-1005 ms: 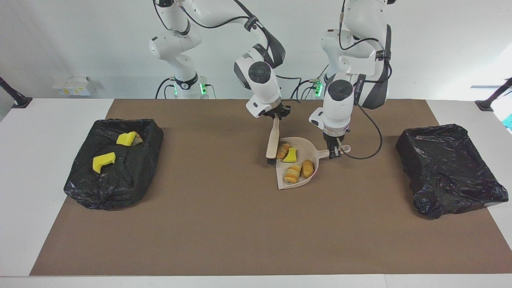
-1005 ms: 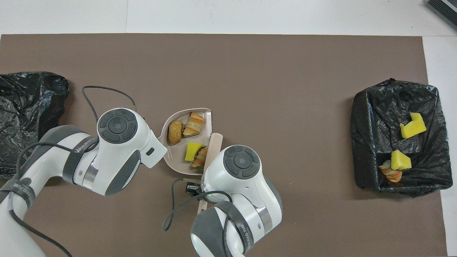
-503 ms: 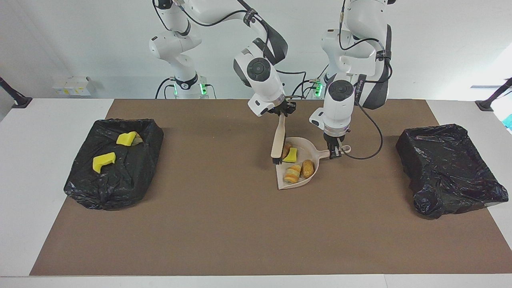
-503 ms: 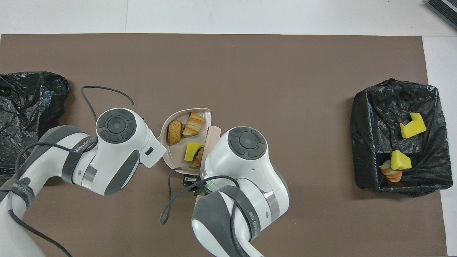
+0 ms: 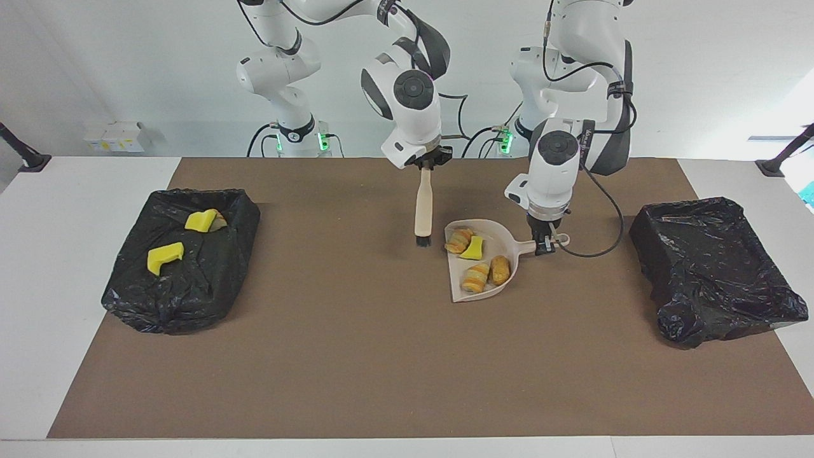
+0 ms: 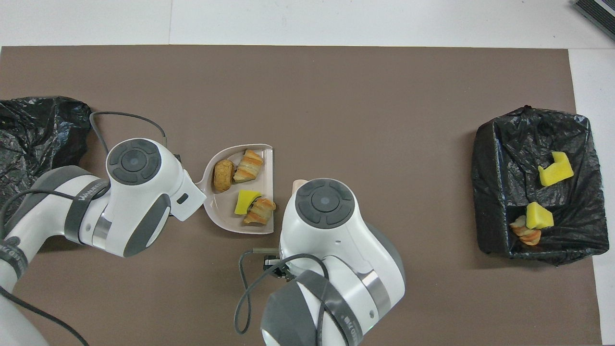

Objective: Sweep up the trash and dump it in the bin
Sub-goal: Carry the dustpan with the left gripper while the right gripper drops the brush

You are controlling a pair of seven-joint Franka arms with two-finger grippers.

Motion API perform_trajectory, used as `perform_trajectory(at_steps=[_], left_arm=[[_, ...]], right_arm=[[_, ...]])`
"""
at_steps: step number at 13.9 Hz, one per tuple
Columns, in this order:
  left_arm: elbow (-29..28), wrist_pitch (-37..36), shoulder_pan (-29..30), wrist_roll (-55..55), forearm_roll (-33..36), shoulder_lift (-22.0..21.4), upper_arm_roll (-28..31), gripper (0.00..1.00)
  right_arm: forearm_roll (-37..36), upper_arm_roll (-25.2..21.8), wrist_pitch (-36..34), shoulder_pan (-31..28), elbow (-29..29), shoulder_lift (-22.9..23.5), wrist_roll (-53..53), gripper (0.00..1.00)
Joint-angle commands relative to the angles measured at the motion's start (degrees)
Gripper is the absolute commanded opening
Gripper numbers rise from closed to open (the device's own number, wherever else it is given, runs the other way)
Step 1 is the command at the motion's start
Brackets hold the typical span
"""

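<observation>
Four little trash chunks (image 5: 477, 257) piled in the beige dustpan (image 5: 493, 289): one bright yellow sponge scrap, three orange-brown bread-like bits. Too stubby for any clear long axis. Sitting mid-desk (image 5: 381, 356), just beside left tool (image 5: 545, 247), clamped on the pan's handle. Right tool (image 5: 425, 166) clamped on brush (image 5: 423, 213), hanging bristles-down next to the pan.

Table (image 5: 394, 381) bears brown mat (image 5: 356, 343), two bins (image 5: 181, 267), dustpan (image 5: 489, 289).

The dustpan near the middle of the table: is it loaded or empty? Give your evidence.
Loaded. The dustpan lies flat on the brown mat and holds four trash pieces: three orange-brown bread-like chunks and one yellow scrap.
</observation>
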Motion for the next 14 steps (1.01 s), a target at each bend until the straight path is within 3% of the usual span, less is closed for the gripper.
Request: perform_trajectory(at_steps=[1, 6, 8, 14], left_arm=[[0.2, 1.2, 3.6, 3.1, 0.6, 0.0, 0.0, 0.00], [2.8, 1.1, 7.7, 7.5, 0.3, -0.2, -0.1, 0.00], [2.9, 1.1, 10.9, 8.3, -4.5, -0.4, -0.1, 0.00], [9.1, -1.1, 18.6, 21.2, -9.2, -0.6, -0.1, 0.00]], right_arm=[[-2.9, 0.3, 0.4, 3.8, -3.2, -1.4, -1.2, 0.00], [-2.9, 0.3, 4.7, 9.3, -9.2, -1.9, 1.5, 0.00], [-2.9, 0.3, 8.5, 10.9, -11.7, -1.7, 3.7, 0.00], [-2.4, 0.3, 19.1, 12.6, -17.4, -1.2, 4.9, 0.00]])
